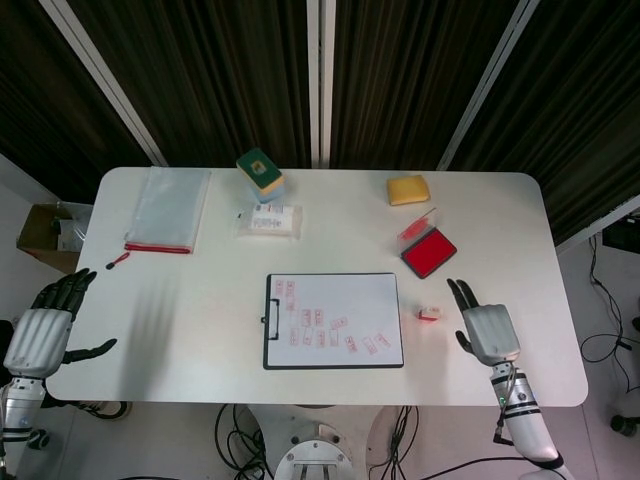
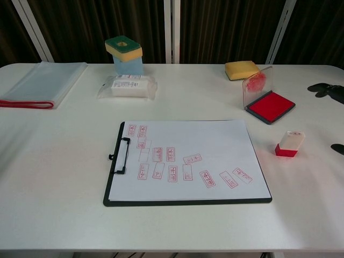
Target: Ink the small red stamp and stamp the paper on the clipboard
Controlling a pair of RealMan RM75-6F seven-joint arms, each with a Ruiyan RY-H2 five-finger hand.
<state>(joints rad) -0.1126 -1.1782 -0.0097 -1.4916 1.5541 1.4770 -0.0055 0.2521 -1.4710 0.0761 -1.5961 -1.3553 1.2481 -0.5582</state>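
We see the stamp (image 1: 431, 314) standing on the table (image 1: 200, 300) just left of our right hand (image 1: 487, 329), whose empty fingers are spread, not touching it

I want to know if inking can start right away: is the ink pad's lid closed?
No, the ink pad lies open, its clear lid tilted up behind the exposed red pad.

stamp (image 2: 289, 143) stands upright right of the clipboard (image 2: 185, 200) — ink pad (image 2: 270, 106) open behind it, right hand's fingertips (image 2: 324, 89) at the edge.
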